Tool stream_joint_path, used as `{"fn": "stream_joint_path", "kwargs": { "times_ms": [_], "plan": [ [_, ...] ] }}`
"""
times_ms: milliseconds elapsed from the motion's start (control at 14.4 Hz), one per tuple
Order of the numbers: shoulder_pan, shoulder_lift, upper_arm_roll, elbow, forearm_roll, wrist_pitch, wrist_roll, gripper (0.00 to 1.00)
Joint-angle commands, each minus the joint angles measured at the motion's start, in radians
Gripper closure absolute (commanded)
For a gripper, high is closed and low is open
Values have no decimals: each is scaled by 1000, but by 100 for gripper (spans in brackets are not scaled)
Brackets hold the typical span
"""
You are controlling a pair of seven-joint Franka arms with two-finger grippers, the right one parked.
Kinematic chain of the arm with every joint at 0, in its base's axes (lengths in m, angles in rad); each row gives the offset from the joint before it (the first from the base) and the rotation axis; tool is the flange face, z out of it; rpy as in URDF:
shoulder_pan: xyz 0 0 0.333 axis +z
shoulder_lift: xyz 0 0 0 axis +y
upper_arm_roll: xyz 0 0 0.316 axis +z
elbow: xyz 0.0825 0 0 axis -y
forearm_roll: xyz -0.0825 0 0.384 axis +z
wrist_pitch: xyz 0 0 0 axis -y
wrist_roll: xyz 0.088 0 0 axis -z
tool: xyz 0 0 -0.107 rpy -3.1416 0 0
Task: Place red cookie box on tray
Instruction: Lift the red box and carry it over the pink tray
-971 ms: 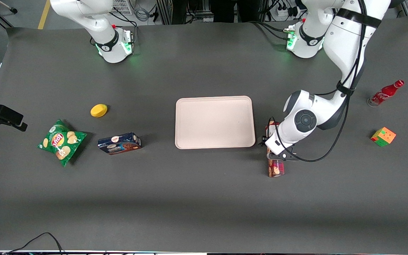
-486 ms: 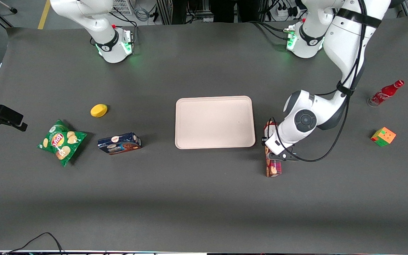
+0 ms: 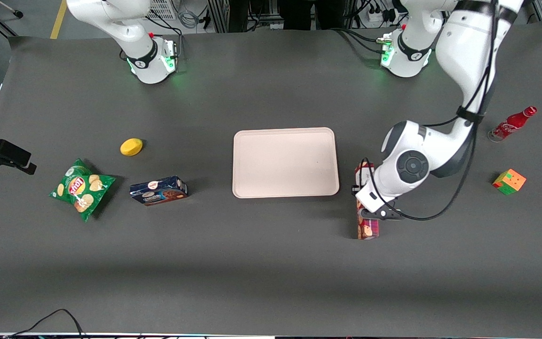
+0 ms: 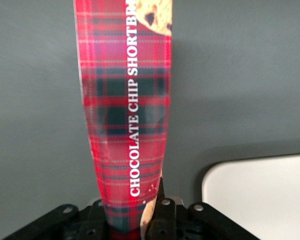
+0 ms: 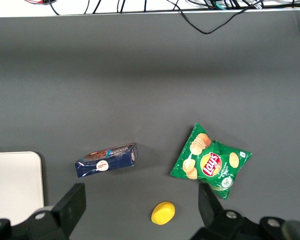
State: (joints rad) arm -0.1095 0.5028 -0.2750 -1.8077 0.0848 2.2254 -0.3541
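Note:
The red cookie box [image 3: 366,227] is a long red plaid carton beside the tray [image 3: 285,162], toward the working arm's end of the table. My left gripper [image 3: 364,200] is shut on it at about its middle and holds it off the table. In the left wrist view the box [image 4: 127,110] runs out from between my fingers [image 4: 162,215], printed "CHOCOLATE CHIP SHORTBREAD", and a rounded corner of the tray [image 4: 259,195] shows beside it. The tray is bare.
A red soda bottle [image 3: 512,123] and a colour cube [image 3: 509,181] lie toward the working arm's end. A dark blue cookie box [image 3: 158,190], a green chip bag [image 3: 82,188] and a yellow lemon [image 3: 131,147] lie toward the parked arm's end.
The gripper has lifted with the red box in it. The box's near end has swung slightly nearer the front camera.

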Motion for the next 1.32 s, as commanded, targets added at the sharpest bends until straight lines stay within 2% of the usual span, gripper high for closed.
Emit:
{"fn": "stream_joint_path", "kwargs": {
  "times_ms": [0, 416, 763, 971, 1110, 1249],
  "plan": [
    [-9, -127, 2, 105, 13, -216, -28, 100],
    [-12, -171, -33, 202, 9, -348, -51, 100],
    [-12, -152, -180, 205, 4, -352, -311, 100],
    [-30, -135, -268, 147, 13, -323, -446, 100],
    [-61, -132, -277, 69, 15, -253, -494, 100],
    [-70, -150, -277, -63, 18, -103, -519, 100]
  ]
}}
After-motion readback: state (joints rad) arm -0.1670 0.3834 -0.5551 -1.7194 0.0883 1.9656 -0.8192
